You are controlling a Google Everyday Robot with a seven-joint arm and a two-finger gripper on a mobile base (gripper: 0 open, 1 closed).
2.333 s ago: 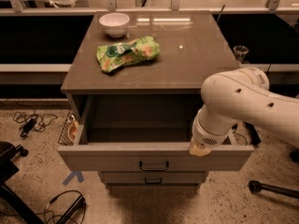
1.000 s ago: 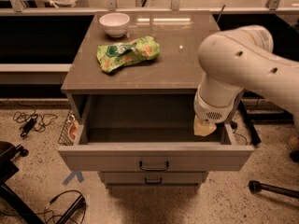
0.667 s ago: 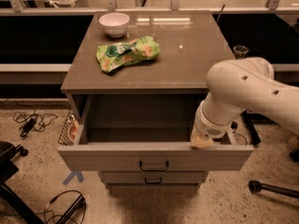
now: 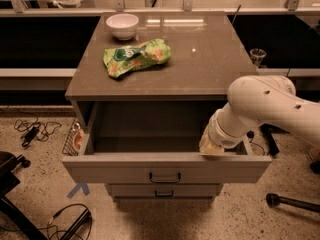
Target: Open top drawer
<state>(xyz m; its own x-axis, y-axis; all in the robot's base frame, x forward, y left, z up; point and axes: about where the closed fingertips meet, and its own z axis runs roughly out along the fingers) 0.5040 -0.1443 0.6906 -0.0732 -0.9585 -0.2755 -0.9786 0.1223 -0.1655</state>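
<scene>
1. Moved slightly left since a second ago: gripper [image 4: 212, 147], now down at the top edge of the top drawer [image 4: 110, 168] front, right of centre; drawer itself unshifted.
2. Cannot tell whether claw clenched or released.
3. Pulled well out from under the cabinet top [image 4: 210, 59], toward the camera, dark interior showing.
4. Long axis left to right; front facing the camera; dark bar handle [image 4: 165, 177] level at centre.
5. On the cabinet top: white bowl [image 4: 122, 25] and green snack bag [image 4: 136, 58], apart.
</scene>
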